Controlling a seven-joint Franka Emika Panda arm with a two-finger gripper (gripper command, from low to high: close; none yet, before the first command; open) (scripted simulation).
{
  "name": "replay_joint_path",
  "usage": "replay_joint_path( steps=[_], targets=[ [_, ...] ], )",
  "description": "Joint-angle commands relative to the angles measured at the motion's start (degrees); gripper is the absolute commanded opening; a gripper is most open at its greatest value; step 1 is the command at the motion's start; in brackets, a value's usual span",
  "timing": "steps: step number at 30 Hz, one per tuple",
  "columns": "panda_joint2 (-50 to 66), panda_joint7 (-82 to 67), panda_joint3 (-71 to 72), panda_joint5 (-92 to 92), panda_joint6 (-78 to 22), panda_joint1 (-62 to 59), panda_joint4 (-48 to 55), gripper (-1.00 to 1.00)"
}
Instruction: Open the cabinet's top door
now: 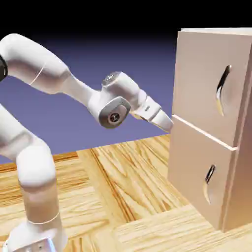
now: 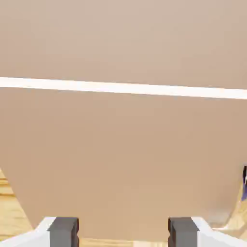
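The cabinet point(image 1: 240, 162) stands on the right of the exterior view, pale beige. Its top door point(image 1: 199, 78) looks shut and carries a long curved silver handle point(image 1: 222, 91). My gripper point(image 1: 168, 123) hangs at the front's left edge, level with the pale seam point(image 1: 202, 130) between the two panels, well left of and below the handle. In the hand view my gripper point(image 2: 123, 234) is open with nothing between the grey fingertips point(image 2: 63, 231). Beige cabinet wood point(image 2: 123, 159) fills that view, crossed by the seam point(image 2: 123, 88). Only a sliver of a handle shows there, at the right edge.
The lower panel point(image 1: 194, 172) has a shorter curved handle point(image 1: 209, 183). The wooden table top point(image 1: 123, 197) stretches between my base and the cabinet. My arm's wrist point(image 1: 115, 106) bends just left of the cabinet.
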Motion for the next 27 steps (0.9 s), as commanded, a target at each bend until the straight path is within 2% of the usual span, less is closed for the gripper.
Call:
replay_joint_path(
  steps=[1, 27],
  targets=[
    [-0.32, 1.83, -0.97, -2.50, -0.01, 0.84, 0.53, 0.00],
    [-8.58, 49.46, -26.03, -67.29, -0.33, 22.55, 14.37, 0.00]
  ],
)
